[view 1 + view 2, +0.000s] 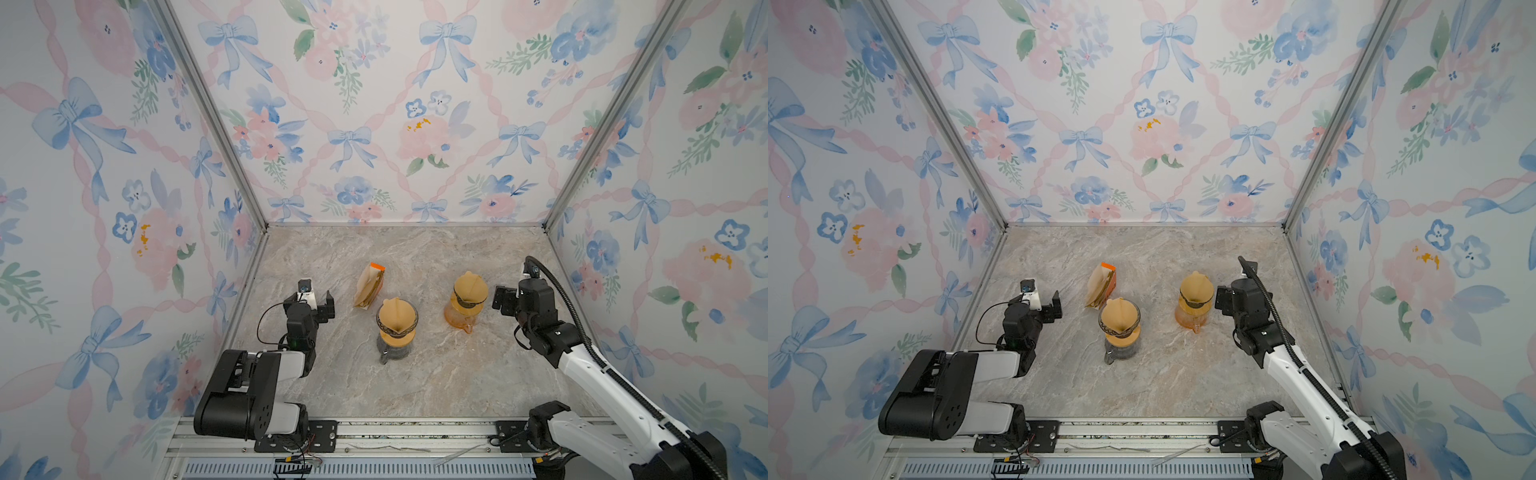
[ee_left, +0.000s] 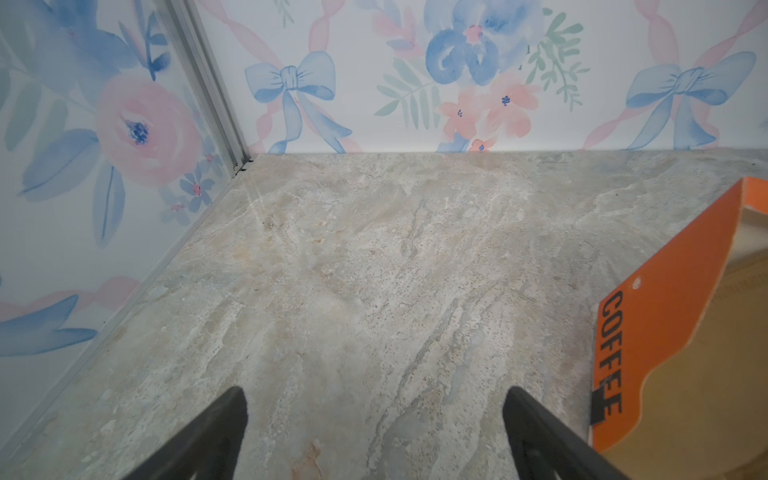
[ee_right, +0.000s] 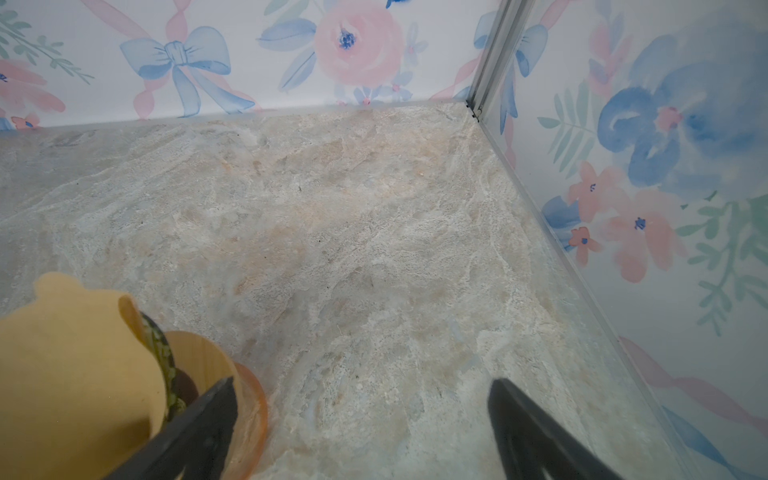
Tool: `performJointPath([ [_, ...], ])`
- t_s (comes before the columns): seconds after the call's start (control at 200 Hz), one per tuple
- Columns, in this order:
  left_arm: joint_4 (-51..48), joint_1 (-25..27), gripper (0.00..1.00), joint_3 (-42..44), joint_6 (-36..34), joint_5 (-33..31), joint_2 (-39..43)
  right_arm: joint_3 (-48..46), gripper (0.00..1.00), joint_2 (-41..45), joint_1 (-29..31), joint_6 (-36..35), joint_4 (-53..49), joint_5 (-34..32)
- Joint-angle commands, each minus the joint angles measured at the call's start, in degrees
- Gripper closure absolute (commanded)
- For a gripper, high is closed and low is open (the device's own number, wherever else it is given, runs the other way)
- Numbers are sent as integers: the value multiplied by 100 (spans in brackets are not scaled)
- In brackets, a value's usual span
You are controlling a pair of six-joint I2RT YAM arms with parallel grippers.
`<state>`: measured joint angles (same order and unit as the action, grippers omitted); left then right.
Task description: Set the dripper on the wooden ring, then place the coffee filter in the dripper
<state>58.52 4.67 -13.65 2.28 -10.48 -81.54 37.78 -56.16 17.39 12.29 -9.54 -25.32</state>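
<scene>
Two drippers stand on carafes in both top views. The near one (image 1: 397,328) sits on a dark glass carafe and has a brown paper coffee filter (image 1: 397,313) in it. The far one (image 1: 468,300) sits on an orange carafe and also holds a filter (image 1: 469,286) (image 3: 75,374). My left gripper (image 1: 311,301) (image 2: 376,395) hovers open and empty to the left of the filter pack. My right gripper (image 1: 513,291) (image 3: 362,382) is open and empty just right of the orange carafe (image 3: 251,415), with one finger (image 3: 208,415) close beside the far dripper.
An orange pack of brown filters (image 1: 369,286) (image 2: 648,324), printed COFFEE, lies on the marble table (image 1: 415,374) behind the near dripper. Floral walls close in the left, back and right sides. A metal rail (image 1: 395,432) runs along the front edge.
</scene>
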Motion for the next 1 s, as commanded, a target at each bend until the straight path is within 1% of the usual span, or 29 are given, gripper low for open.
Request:
performJointPath([
  [0.0,1061,-97,2,158,-205,198,-382,-171,4,-11,-85,-196,481,-26],
  [0.13,1840,-122,2,289,-283,350,-915,-378,4,-134,-181,-292,900,-26],
  [0.195,1433,-137,2,165,-222,339,-808,-477,4,-235,-246,-354,1117,26],
  [0.295,1089,-263,2,-14,-150,575,-838,-533,4,-389,-430,-363,1375,225],
  [0.335,1129,-311,2,-10,-138,667,-846,-574,4,-458,-476,-393,1543,277],
  [0.42,1137,-287,2,-7,-158,629,-851,-654,4,-639,-530,-527,1914,308],
  [0.645,1158,-277,2,10,-166,602,-841,-615,4,-1468,-707,-704,2627,242],
  [0.79,1152,-273,2,11,-167,602,-842,-675,4,-1936,-831,-873,3298,282],
  [0.995,1153,-274,2,4,-167,600,-840,-731,4,-2275,-1188,-983,3841,494],
])
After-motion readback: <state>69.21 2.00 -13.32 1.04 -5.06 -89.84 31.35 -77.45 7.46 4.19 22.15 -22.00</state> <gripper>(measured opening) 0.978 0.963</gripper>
